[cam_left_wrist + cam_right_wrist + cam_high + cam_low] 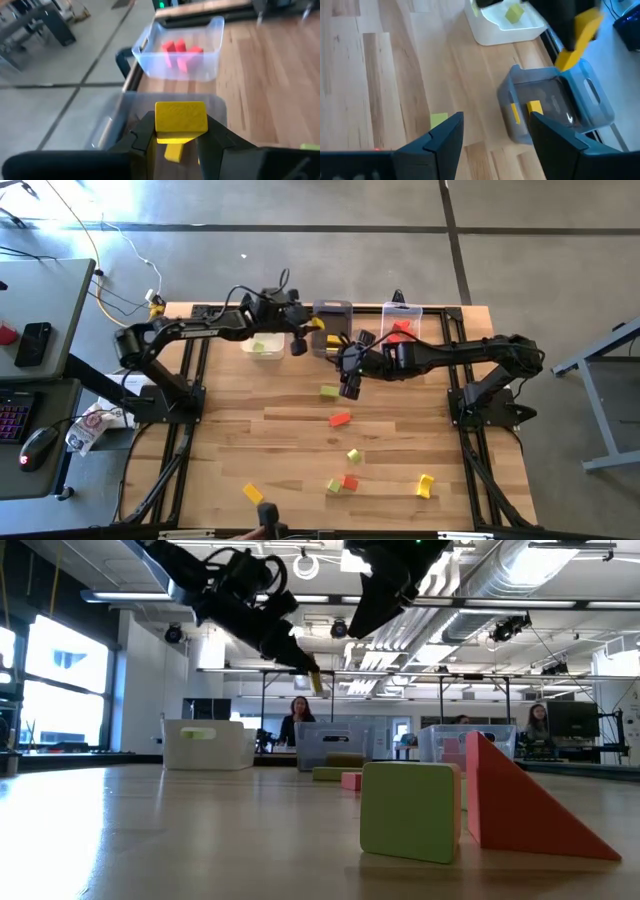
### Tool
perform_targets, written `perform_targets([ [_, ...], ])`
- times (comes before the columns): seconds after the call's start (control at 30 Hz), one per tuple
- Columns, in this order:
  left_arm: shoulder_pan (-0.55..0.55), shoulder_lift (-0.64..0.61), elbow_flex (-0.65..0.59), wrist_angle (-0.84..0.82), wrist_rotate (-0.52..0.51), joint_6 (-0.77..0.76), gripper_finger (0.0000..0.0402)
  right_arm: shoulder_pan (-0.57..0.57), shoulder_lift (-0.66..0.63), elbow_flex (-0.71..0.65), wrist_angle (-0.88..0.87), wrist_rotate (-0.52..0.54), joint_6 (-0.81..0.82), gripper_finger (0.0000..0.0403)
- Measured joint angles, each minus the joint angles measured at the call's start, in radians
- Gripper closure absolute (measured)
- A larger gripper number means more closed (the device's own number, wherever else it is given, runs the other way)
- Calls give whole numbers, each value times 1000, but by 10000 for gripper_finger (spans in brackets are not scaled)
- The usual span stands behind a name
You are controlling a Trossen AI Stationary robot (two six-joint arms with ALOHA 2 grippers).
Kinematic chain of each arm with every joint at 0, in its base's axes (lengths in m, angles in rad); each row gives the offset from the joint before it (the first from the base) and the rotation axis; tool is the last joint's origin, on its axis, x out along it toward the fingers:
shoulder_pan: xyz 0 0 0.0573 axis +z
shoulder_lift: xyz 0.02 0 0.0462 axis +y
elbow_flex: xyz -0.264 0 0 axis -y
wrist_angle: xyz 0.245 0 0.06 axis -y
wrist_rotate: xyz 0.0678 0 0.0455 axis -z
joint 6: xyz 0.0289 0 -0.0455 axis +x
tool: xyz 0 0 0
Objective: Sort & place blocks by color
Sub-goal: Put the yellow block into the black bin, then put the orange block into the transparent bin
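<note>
- White bin at the tabletop's far edge, on the left of the row, holds a light green block
- Left hand is clamped shut on a yellow block, a chunky bar with a finely textured face, hanging above the dark grey bin
- Step in hand, as I judge it: dropping yellow into its bin. The next move calls for lowering a little over the opening and letting go; two yellow pieces already lie inside
- Right hand hovers near the same bin, fingers half open and holding nothing
- Clear bin further right holds the red blocks
- Loose blocks remain on the open tabletop: a green one, a red one, and a scatter of yellow, green and red at the near edge, including a yellow one
</note>
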Motion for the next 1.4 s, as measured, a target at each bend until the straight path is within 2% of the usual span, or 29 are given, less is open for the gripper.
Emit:
perform_targets([
  [0.43, 0, 147, 0, -5, -7, -34, 316, 0, 0, 0, -2, -5, 19, 190],
  [0.7, 0, 199, 0, -3, -24, -44, 315, 6, 11, 0, -24, -128, 103, 190],
  [0.93, 0, 213, -1, -2, -26, -44, 313, 20, 69, -1, -80, -154, 142, 190],
  [1.23, 0, 213, -1, 4, -34, -52, 255, 20, 152, -1, -79, -252, 142, 190],
  [1.4, -2, 211, 0, 30, -102, -56, 226, 20, 192, -1, -76, -313, 133, 190],
])
